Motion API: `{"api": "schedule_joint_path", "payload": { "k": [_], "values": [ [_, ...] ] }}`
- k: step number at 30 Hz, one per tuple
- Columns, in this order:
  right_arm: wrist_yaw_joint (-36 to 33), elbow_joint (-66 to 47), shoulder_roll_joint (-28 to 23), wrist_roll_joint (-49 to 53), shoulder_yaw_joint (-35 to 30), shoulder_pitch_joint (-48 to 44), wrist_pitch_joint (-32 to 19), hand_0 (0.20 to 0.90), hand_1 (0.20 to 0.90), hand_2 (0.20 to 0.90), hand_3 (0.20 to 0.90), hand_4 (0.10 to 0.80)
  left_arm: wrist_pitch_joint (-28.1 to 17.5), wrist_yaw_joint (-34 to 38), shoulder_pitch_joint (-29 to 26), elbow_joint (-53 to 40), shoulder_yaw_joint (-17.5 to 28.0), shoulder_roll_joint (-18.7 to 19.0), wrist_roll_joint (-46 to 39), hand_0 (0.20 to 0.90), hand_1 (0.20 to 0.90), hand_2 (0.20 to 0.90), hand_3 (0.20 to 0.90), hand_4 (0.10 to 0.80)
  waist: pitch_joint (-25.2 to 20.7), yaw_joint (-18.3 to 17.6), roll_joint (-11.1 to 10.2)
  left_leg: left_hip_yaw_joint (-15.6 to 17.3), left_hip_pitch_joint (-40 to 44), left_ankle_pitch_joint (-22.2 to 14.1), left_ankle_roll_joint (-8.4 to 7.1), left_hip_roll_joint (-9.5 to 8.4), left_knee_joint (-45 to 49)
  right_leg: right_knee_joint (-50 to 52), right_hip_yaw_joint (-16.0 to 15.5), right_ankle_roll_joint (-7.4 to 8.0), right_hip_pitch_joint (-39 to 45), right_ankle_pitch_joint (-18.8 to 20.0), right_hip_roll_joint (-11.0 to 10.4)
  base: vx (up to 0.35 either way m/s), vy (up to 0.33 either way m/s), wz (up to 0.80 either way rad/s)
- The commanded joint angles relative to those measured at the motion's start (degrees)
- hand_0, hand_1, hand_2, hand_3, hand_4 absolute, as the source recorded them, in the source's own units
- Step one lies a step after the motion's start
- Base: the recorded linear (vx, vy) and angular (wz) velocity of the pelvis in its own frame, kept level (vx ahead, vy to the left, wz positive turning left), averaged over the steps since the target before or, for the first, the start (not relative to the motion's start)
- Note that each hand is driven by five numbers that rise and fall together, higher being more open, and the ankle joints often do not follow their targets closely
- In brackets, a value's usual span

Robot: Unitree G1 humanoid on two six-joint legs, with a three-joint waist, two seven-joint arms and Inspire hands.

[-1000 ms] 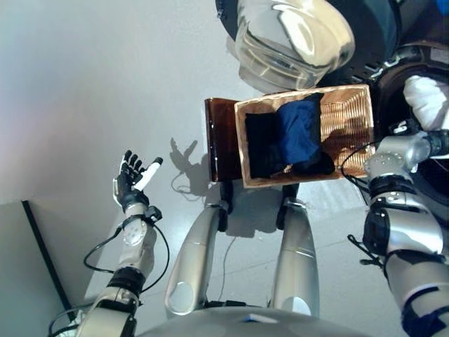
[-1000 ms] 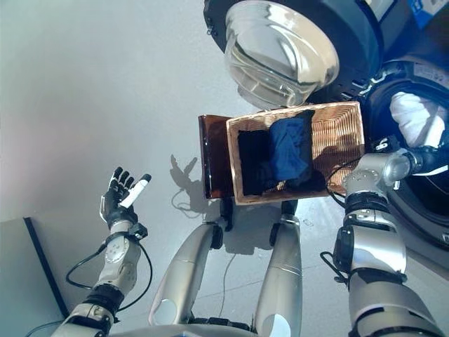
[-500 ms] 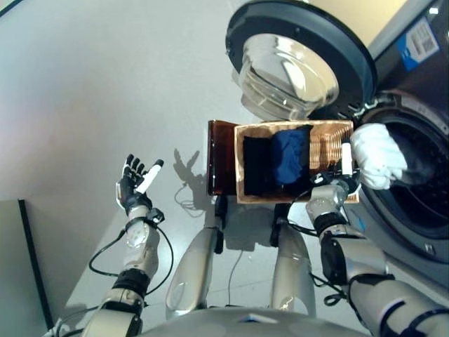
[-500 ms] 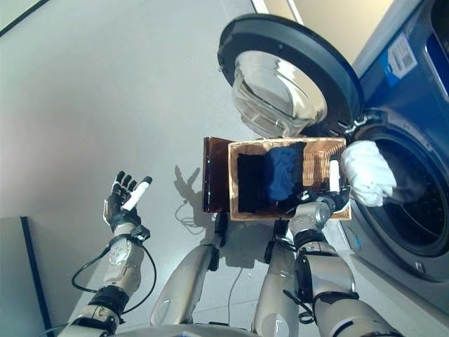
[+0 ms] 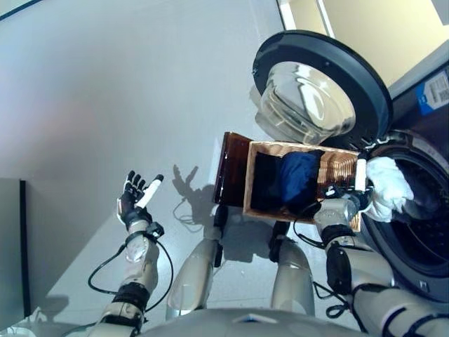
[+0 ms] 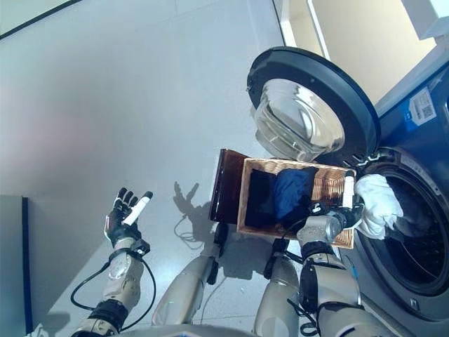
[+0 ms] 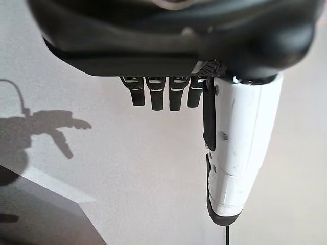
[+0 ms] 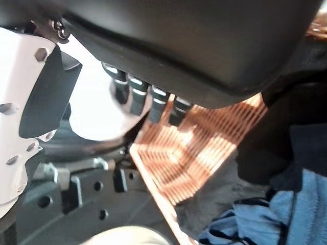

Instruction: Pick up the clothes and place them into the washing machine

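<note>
A white cloth lies bunched at the mouth of the washing machine drum. My right hand is just left of it, over the right end of the wicker basket, thumb upright, nothing in its grasp. The right wrist view has its fingers relaxed, with the white cloth just past them. In the basket lie a blue garment and a dark garment. My left hand is held up open and bare far to the left, over the floor.
The basket stands on a brown stool in front of my legs. The machine's round glass door hangs open behind the basket. Grey floor spreads to the left, with a darker panel at the left edge.
The camera has tilted, shifting the whole picture and bringing more of the machine's door and drum into view. My right hand has drawn back from the drum to the basket's end; the white cloth stays at the opening.
</note>
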Motion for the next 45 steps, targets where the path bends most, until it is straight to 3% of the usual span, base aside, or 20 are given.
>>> {"api": "schedule_joint_path", "payload": {
  "k": [1, 5, 9, 10, 13, 17, 22, 28, 35, 41, 43, 45],
  "values": [
    [-0.3, -3.9, -5.1, 0.2, -0.7, -2.7, -6.5, 0.900, 0.900, 0.900, 0.900, 0.800, -5.2, 0.7, -3.0, -1.6, 3.6, 4.0, 0.7, 0.900, 0.900, 0.900, 0.900, 0.800, -1.1, 1.1, -0.9, 3.2, -1.0, -4.5, 0.35, -3.13, 0.6, -9.0, 1.6, -0.01, 5.9, 1.9, 2.1, -0.041, 0.131, -0.26],
    [-2.9, -3.7, -8.3, -0.7, -1.7, -5.8, -6.4, 0.900, 0.900, 0.900, 0.900, 0.800, -5.6, 0.3, -1.8, -3.7, 3.3, 3.9, 0.2, 0.900, 0.900, 0.900, 0.900, 0.800, 0.1, 1.5, 3.0, 4.9, -3.0, -4.5, 0.58, -3.53, 0.9, -7.4, 3.6, -0.11, 2.4, 1.5, 1.5, -0.024, 0.110, -0.34],
    [-5.0, -3.6, -10.8, -2.6, -2.3, -7.3, -5.9, 0.900, 0.900, 0.900, 0.900, 0.800, -5.6, -0.1, -1.5, -4.0, 2.9, 3.9, 0.0, 0.900, 0.900, 0.900, 0.900, 0.800, 0.2, 1.7, 5.1, 5.2, -4.0, -4.2, 0.61, -3.82, 0.8, -6.9, 4.5, -0.09, 0.9, 1.4, 1.2, 0.000, 0.072, -0.08],
    [-7.5, -3.7, -14.8, -7.3, -1.6, -9.2, -5.1, 0.900, 0.900, 0.900, 0.900, 0.800, -5.7, -0.3, -0.7, -4.7, 2.9, 4.4, 0.1, 0.900, 0.900, 0.900, 0.900, 0.800, 0.5, 2.0, 6.7, 5.6, -4.4, -3.7, 0.60, -3.92, 0.1, -7.1, 5.1, -0.02, 0.0, 1.5, 0.8, 0.005, 0.090, 0.00],
    [-11.9, -6.8, -24.0, -14.2, 1.0, -15.2, -5.2, 0.900, 0.900, 0.900, 0.900, 0.800, -5.9, -0.4, -0.2, -5.7, 2.5, 5.3, 0.8, 0.900, 0.900, 0.900, 0.900, 0.800, 0.2, 3.1, 8.4, 6.2, -5.3, -3.1, 0.55, -3.78, -0.9, -7.5, 6.0, 0.34, -1.9, 2.4, 0.4, 0.011, 0.059, -0.11],
    [-14.5, -9.8, -37.0, -21.7, 9.5, -25.9, -3.7, 0.900, 0.900, 0.900, 0.900, 0.800, -6.0, 0.2, -0.4, -6.0, 1.9, 7.2, 1.6, 0.900, 0.900, 0.900, 0.900, 0.800, -0.7, 3.8, 8.3, 6.4, -5.0, -2.4, 0.28, -3.77, -2.7, -8.1, 6.4, 0.65, -2.7, 2.9, 0.3, 0.030, 0.017, -0.07],
    [-15.2, -15.2, -43.7, -27.9, 17.8, -33.6, -3.2, 0.900, 0.900, 0.900, 0.900, 0.800, -6.2, 0.6, 0.0, -6.3, 1.7, 7.9, 1.3, 0.900, 0.900, 0.900, 0.900, 0.800, -1.5, 3.2, 7.3, 6.8, -4.4, -2.3, 0.12, -3.99, -3.6, -8.1, 7.1, 0.66, -3.1, 3.4, 0.4, 0.018, 0.020, -0.13],
    [-12.7, -16.6, -35.8, -26.6, 14.2, -26.6, -3.4, 0.900, 0.900, 0.900, 0.900, 0.800, -6.3, 0.8, -1.0, -3.6, 2.3, 6.4, -0.8, 0.900, 0.900, 0.900, 0.900, 0.800, -1.3, 2.1, 5.8, 6.8, -3.5, -2.7, 0.25, -3.93, -3.0, -8.4, 7.2, 0.64, -1.8, 3.7, 1.0, -0.002, -0.008, -0.10],
    [-6.2, -6.0, -13.9, -19.9, 6.2, -5.8, -1.0, 0.900, 0.900, 0.900, 0.900, 0.800, -6.1, -0.1, -1.7, -1.5, 3.3, 3.1, -1.0, 0.900, 0.900, 0.900, 0.900, 0.800, -0.5, 1.2, 3.3, 5.3, -1.7, -2.8, 0.28, -3.68, -2.5, -9.7, 4.6, 0.66, 2.4, 4.0, 0.8, -0.008, -0.055, 0.10],
    [-0.8, 0.1, 0.0, -13.8, 7.4, 4.7, -0.1, 0.900, 0.900, 0.900, 0.900, 0.800, -5.6, -0.2, -1.7, -0.1, 3.9, 1.7, 1.4, 0.900, 0.900, 0.900, 0.900, 0.800, -1.0, 1.2, 0.1, 3.7, 1.0, -2.9, 0.24, -3.45, -2.5, -10.6, 2.1, 0.77, 7.0, 3.7, 0.7, 0.039, -0.031, 0.29],
    [0.3, 0.6, 2.0, -13.7, 8.7, 7.0, 0.6, 0.900, 0.900, 0.900, 0.900, 0.800, -5.5, -0.5, -1.5, 0.6, 4.1, 1.4, 1.2, 0.900, 0.900, 0.900, 0.900, 0.800, -1.3, 1.0, -0.7, 3.3, 1.8, -2.8, 0.25, -3.38, -2.8, -11.2, 1.8, 0.84, 8.2, 3.7, 0.9, 0.051, 0.000, 0.13],
    [2.4, 1.9, 5.1, -12.8, 10.0, 10.9, 1.9, 0.900, 0.900, 0.900, 0.900, 0.800, -5.0, -1.0, -1.2, 2.8, 4.3, 0.7, 1.1, 0.900, 0.900, 0.900, 0.900, 0.800, -1.9, 1.1, -2.7, 2.6, 3.8, -2.7, 0.18, -3.01, -3.5, -12.5, 0.5, 1.04, 11.0, 3.7, 1.1, 0.079, -0.009, 0.04]
  ]
}}
